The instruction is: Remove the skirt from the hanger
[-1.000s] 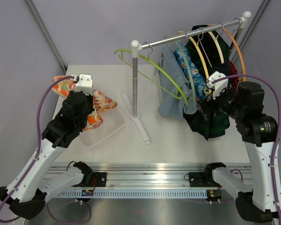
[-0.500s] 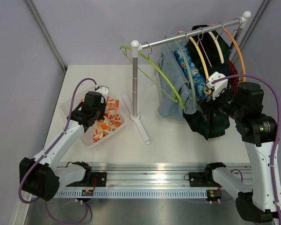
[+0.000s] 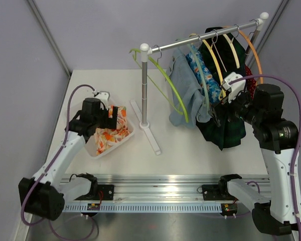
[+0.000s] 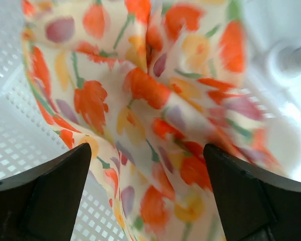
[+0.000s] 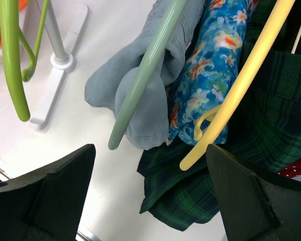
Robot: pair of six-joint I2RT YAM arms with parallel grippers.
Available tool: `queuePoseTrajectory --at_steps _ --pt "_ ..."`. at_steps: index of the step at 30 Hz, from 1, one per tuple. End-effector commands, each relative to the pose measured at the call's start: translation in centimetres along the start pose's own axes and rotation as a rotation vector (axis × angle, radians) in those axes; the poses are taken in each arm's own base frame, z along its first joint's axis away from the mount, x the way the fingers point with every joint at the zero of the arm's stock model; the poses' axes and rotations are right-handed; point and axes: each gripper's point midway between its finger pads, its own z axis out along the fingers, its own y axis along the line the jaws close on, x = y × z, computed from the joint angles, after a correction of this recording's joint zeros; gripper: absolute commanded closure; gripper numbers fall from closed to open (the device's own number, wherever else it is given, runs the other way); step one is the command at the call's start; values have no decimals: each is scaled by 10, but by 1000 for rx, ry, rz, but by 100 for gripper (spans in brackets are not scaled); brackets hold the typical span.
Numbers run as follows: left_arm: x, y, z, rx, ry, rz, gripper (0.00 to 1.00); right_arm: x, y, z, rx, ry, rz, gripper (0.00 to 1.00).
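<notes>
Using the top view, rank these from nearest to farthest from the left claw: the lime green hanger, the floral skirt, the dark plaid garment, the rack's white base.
1. The floral skirt, right under the left claw, in the bin.
2. The rack's white base, just to the claw's right.
3. The lime green hanger, farther right and back, on the rail.
4. The dark plaid garment, far right of the view.

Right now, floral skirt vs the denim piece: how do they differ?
Place: the floral skirt lies crumpled in the white basket; the denim piece hangs from the rail on a pale green hanger.
Look: the floral skirt is cream with orange and purple flowers; the denim piece is plain grey-blue.
Both are soft cloth garments.
</notes>
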Motion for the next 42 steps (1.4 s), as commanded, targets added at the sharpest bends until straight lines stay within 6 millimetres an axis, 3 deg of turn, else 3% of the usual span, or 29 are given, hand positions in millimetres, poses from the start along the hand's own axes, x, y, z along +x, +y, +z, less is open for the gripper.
queuePoseTrajectory --at_steps 1,3,5,6,10,12,13,14,16,22,25,29,32,34,35,36,42 --pt "-75 -12 -69 94 -321 -43 1 -31 1 -7 -18 -79 70 1" --pt "-85 -15 -98 125 -410 -47 1 -44 -1 -6 -27 -96 114 1" --pt "-89 -15 -112 137 -462 -42 1 -60 -2 -9 -30 -121 179 1" --pt "-91 -18 -126 160 -515 -36 1 -63 -5 -1 -37 -109 215 3" --pt "-87 -29 -137 236 -633 -34 1 -95 -4 5 -100 -145 359 11" --pt "-72 -35 -124 266 -626 -35 1 -103 -2 21 -166 -136 407 20" --pt "-72 -35 -128 270 -656 -35 1 -114 -5 19 -167 -155 421 23" --pt "-63 -35 -119 267 -638 -39 1 -111 -14 35 -151 -123 440 26" --pt "-59 -35 -122 268 -659 -38 1 -122 -25 39 -123 -136 433 34" --pt "-55 -33 -124 261 -684 -19 1 -125 -40 83 -58 -86 406 46" --pt "-53 -33 -124 258 -675 -14 1 -121 -32 102 -41 -51 369 49" --pt "-52 -32 -126 257 -677 -14 1 -107 -42 121 81 7 303 54" --pt "-52 -31 -127 251 -683 -16 1 -102 -45 126 122 24 265 64" --pt "-52 -31 -129 252 -691 -17 1 -103 -46 127 139 24 233 83" --pt "-52 -31 -129 254 -694 -17 1 -103 -46 128 142 26 233 83" --pt "-53 -32 -131 257 -700 -15 1 -103 -46 128 142 27 226 97" --pt "-53 -37 -134 286 -715 -5 1 -126 -52 115 155 -46 212 100"
